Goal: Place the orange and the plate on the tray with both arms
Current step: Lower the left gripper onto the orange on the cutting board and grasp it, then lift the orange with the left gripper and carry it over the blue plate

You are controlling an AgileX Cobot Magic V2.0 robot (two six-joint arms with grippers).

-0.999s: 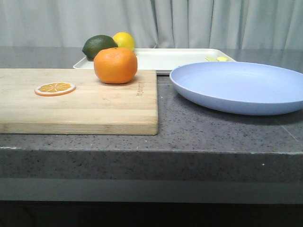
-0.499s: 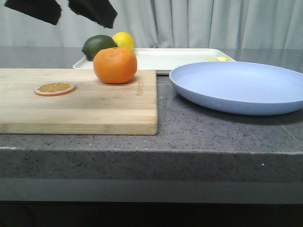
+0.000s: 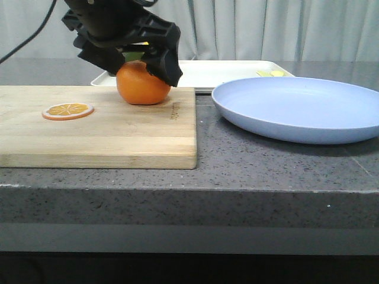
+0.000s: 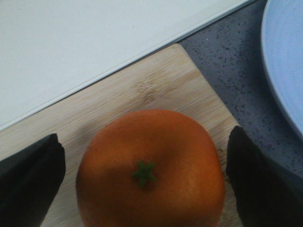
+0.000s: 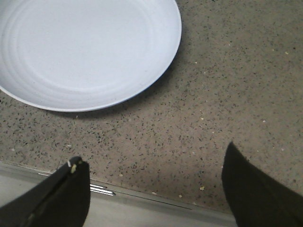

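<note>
left tool (image 4: 142, 182) astride orange (image 4: 150, 169)

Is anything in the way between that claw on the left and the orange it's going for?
Nothing visible. The left gripper is open, a finger on each side of the orange, which sits on the cutting board. Gaps still show between the fingers and the fruit.

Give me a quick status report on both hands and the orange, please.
Left hand open, straddling the orange on the cutting board, no contact seen. Right hand open above bare counter, short of the plate. Fruit on tray beyond the orange.
</note>
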